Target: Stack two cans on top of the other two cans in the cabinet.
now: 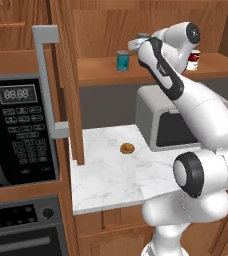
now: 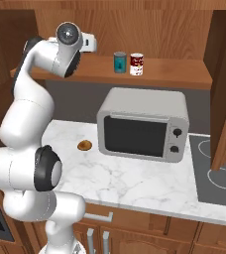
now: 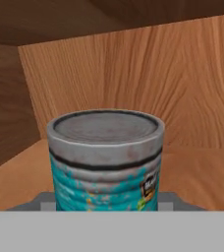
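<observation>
The arm reached up with its elbow bent, the hand level inside the cabinet (image 1: 151, 72) above the shelf's left end. The gripper (image 3: 106, 209) was clamped on a teal can (image 3: 105, 160). Another teal can (image 2: 119, 62) and the red and white can (image 2: 136, 64) stood side by side mid-shelf.

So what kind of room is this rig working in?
A rendered home kitchen, by the look of it: a marble counter with a toaster oven, a cooktop, and wood cabinets.
</observation>
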Tool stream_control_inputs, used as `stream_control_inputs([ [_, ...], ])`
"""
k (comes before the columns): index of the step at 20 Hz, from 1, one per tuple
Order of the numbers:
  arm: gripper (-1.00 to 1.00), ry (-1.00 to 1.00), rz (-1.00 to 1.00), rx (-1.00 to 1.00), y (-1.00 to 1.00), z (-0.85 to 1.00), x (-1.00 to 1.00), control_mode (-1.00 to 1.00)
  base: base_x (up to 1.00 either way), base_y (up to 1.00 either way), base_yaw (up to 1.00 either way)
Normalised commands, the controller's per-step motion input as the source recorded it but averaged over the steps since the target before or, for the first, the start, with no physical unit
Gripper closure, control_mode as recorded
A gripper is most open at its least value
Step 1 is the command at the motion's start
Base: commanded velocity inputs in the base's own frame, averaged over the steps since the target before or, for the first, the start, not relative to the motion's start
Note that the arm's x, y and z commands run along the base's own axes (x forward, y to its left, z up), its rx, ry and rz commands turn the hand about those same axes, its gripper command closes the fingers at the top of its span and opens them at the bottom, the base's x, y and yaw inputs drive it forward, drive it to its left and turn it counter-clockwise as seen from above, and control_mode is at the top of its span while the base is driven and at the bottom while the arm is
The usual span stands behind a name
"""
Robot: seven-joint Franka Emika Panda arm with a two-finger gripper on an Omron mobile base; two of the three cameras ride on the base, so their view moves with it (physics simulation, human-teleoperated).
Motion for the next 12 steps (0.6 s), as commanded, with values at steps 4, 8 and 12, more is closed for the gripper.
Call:
stream_control_inputs([
  [4,1.0,-0.18,0.0,0.0,0.24,0.0,0.16,-1.0,0.0,0.0,0.0],
  [8,1.0,-0.16,0.01,0.0,0.26,0.01,0.16,-1.0,0.0,0.0,0.0],
  [12,1.0,-0.03,0.01,0.0,0.25,0.01,0.19,-1.0,0.0,0.0,0.0],
])
